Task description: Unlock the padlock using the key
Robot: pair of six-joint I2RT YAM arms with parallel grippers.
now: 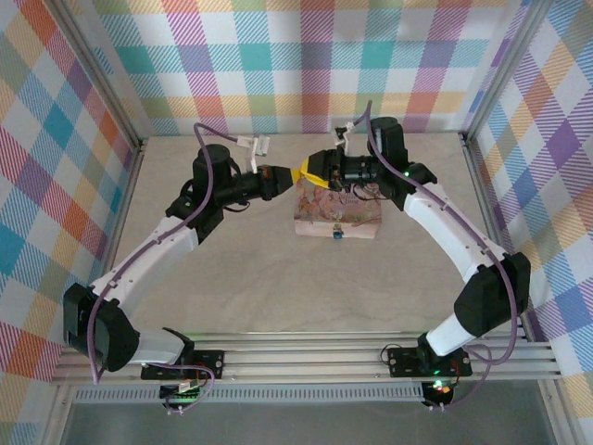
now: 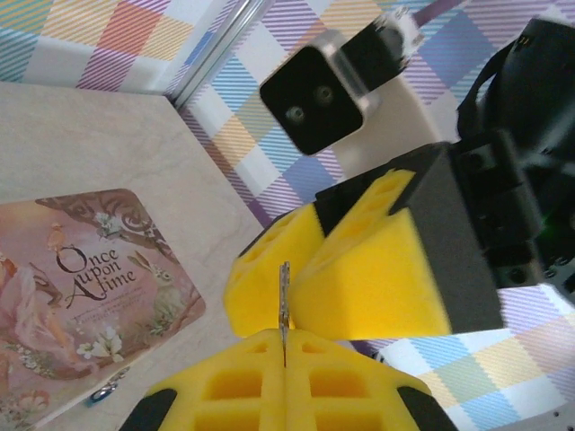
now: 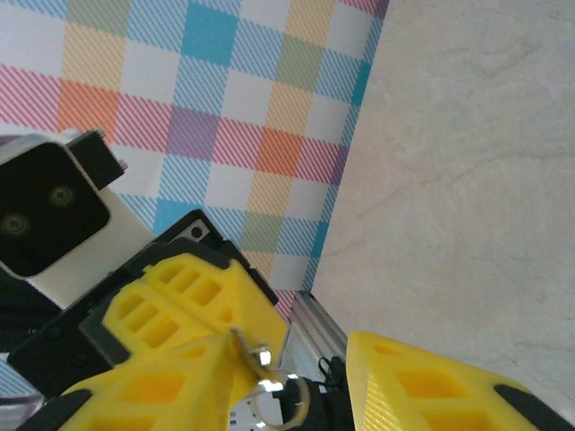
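step: key handover in mid-air | left gripper [image 2: 284, 352] clenched on the key [image 2: 285, 296], key stuck up from pads | right gripper [image 2: 295, 269] released, jaws either side of key | padlock [image 1: 337, 235] at near edge of pink box [image 1: 320, 219], under both grippers | tip: right should close square on key before left lets go, else likely drop

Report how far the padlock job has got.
Done: the key is off the table, pinched in the left gripper. In hand: both grippers meet above the pink box, with the open right gripper straddling the key, apparently for a handover. Left: the padlock hangs at the box's front, away from the key; inserting and turning are not yet done.
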